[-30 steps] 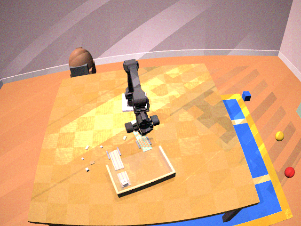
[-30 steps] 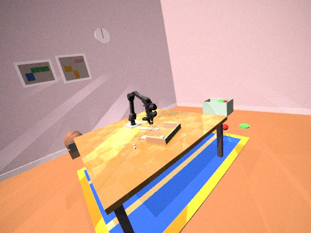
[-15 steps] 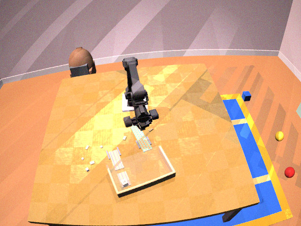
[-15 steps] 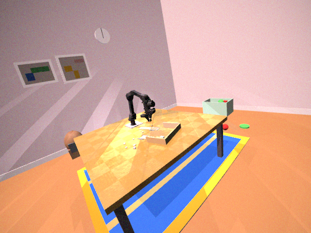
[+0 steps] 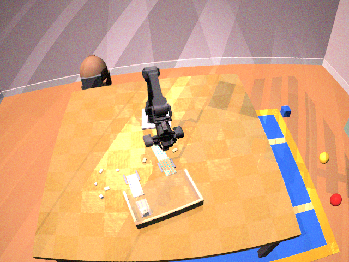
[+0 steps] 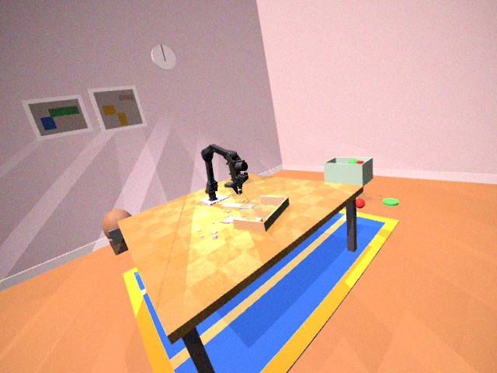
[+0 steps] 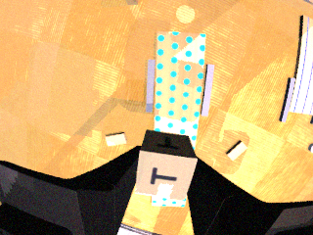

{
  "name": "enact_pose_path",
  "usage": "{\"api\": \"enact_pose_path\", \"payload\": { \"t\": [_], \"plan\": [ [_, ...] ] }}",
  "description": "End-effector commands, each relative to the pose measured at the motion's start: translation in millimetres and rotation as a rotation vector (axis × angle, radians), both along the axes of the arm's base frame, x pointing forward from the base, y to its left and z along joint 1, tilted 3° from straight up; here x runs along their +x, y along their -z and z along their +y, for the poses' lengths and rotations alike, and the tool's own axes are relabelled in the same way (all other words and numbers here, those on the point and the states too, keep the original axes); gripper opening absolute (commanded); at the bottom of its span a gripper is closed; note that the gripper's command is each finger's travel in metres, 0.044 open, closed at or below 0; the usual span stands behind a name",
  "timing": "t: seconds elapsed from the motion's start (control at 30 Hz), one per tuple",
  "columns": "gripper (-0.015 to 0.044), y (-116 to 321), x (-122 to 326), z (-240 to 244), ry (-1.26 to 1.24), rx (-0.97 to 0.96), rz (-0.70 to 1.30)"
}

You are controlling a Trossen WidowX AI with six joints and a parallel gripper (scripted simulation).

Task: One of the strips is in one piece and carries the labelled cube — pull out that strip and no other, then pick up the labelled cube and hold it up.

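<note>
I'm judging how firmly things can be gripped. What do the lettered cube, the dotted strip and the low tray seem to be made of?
Cube, held in the gripper: matte tan, sharp-edged, printed T; perhaps wood or card.
Dotted strip: flat, thin, cyan dots on pale ground; likely cloth or paper, lying flush on the table.
Tray: pale wood-look walls; its floor shows the checker pattern, possibly clear or bare.

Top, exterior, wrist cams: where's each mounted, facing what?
Top: high above, looking down on the checkered wooden table; whole black arm shows.
Exterior: off a table corner, facing the far wall; arm small.
Wrist: on the gripper, looking down; fingers clamp the tan cube marked T.
Shared: cyan-dotted strip in top and wrist.
</note>
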State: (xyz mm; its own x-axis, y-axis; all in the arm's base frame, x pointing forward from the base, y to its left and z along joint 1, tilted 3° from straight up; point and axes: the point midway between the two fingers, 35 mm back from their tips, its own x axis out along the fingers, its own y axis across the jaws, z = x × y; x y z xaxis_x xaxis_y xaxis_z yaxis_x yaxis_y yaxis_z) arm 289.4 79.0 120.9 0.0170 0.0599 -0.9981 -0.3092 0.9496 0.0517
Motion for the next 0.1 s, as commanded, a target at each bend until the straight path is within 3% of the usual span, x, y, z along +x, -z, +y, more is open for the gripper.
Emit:
{"api": "enact_pose_path", "payload": {
  "t": [0.0,0.07],
  "plan": [
    [0.0,-1.1,0.8,-0.9,-0.005,-0.005,-0.005],
    [0.0,-1.1,0.8,-0.9,-0.005,-0.005,-0.005]
  ]
}}
